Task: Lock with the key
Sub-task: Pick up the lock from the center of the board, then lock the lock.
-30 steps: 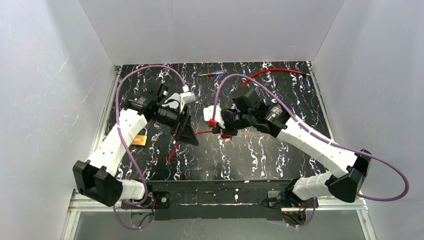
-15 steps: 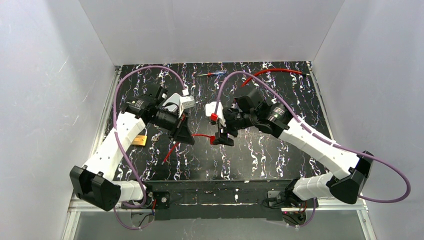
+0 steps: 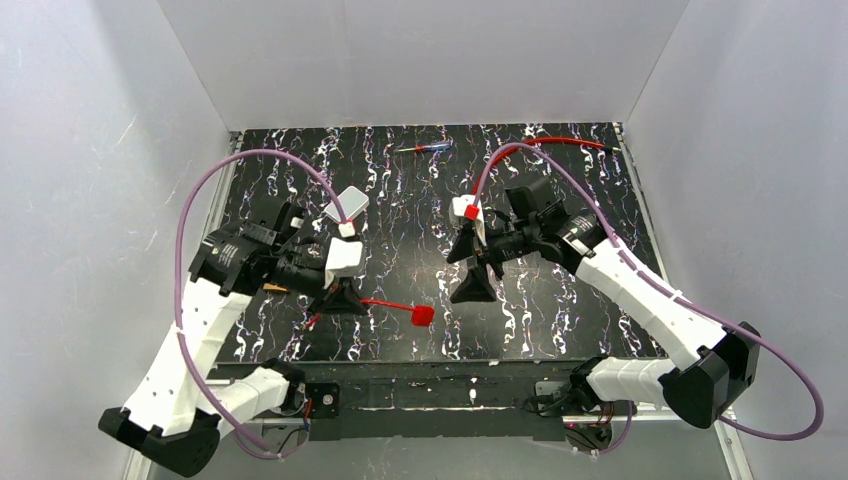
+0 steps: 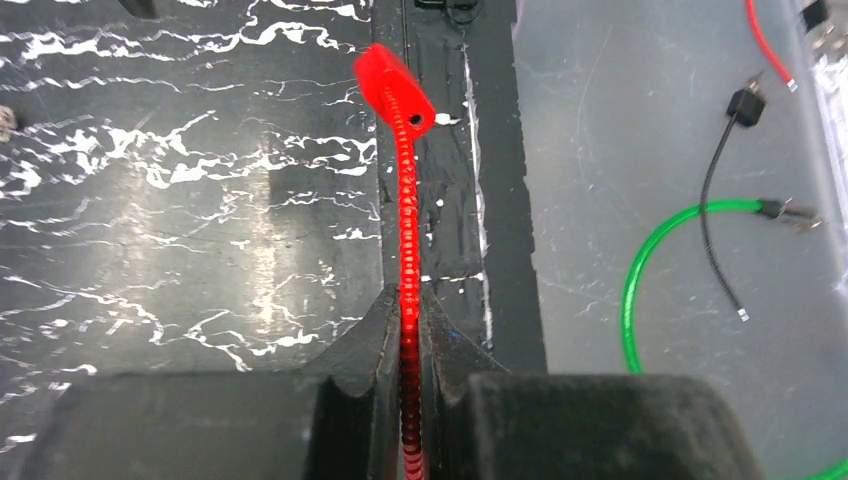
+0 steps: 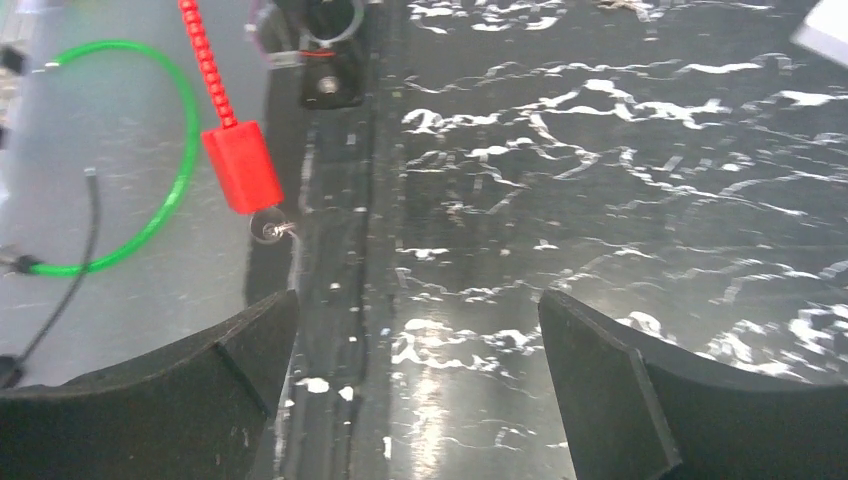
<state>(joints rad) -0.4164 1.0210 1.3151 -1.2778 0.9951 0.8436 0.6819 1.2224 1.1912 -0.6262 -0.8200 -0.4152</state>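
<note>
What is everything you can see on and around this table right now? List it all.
Red beaded strap: one, red, clamped in the left gripper, its block head out over the table's near middle.
Pen-like tool: one, blue and red, far edge of the table, middle.
Red cable: one, red, far right corner.
Small tan object: one, mostly hidden under the left arm; cannot tell what it is.
Green cable: one, green, on the grey surface past the table's near edge.
Black lead: one, black, same grey surface.
Table: one, black with white veins.
Left gripper: one, black, shut on the strap.
Right gripper: one, black, open, holding nothing.
</note>
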